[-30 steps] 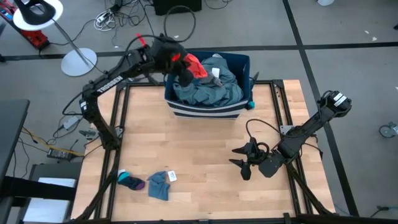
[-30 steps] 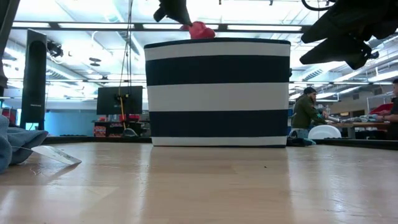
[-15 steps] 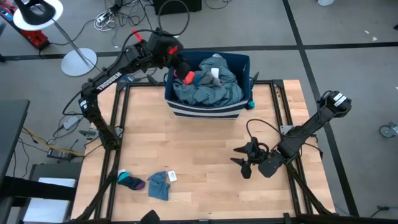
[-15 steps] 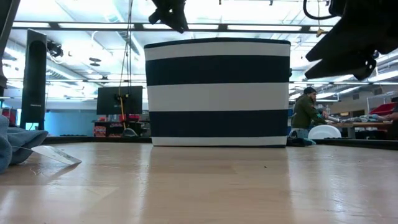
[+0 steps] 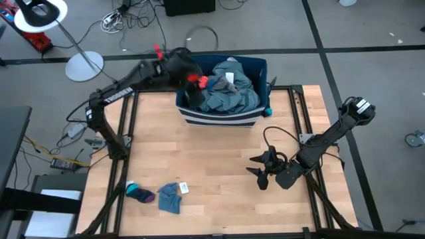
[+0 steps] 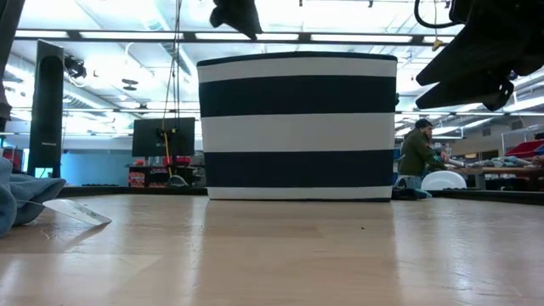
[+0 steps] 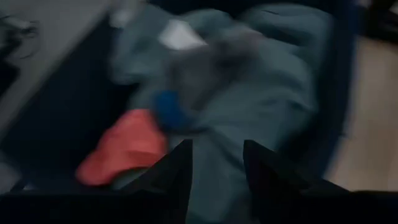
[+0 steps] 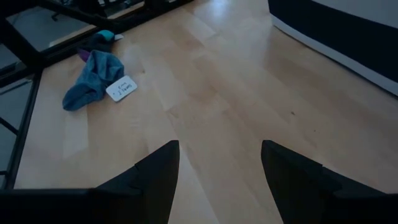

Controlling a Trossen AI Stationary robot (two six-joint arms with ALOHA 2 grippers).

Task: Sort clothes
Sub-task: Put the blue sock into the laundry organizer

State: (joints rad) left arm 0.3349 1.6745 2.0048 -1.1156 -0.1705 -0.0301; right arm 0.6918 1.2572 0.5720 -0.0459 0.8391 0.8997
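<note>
Overhead, the left gripper [image 5: 192, 86] hangs over the striped bin's [image 5: 219, 119] left rim with nothing in its parted fingers, a red piece [image 5: 201, 81] lying loose just beside it on the teal-grey garments [image 5: 229, 93].
From above, the right gripper [image 5: 260, 174] hovers spread and empty over the table [image 5: 212, 172] on the right side, well apart from a blue garment [image 5: 169, 197] and a small dark piece [image 5: 140, 194] near the front left corner. At table height, the bin [image 6: 297, 127] fills the middle, the left gripper [image 6: 236, 15] dark above its rim, and a blue fold [image 6: 21, 200] shows at the edge. The left wrist camera looks between parted fingers [image 7: 174, 174] at the red piece [image 7: 124, 149] on teal-grey cloth [image 7: 249, 106]. The right wrist camera shows wide-set fingers [image 8: 155, 174] over bare wood, the blue garment [image 8: 90, 81] with a white tag [image 8: 121, 89] far off.
</note>
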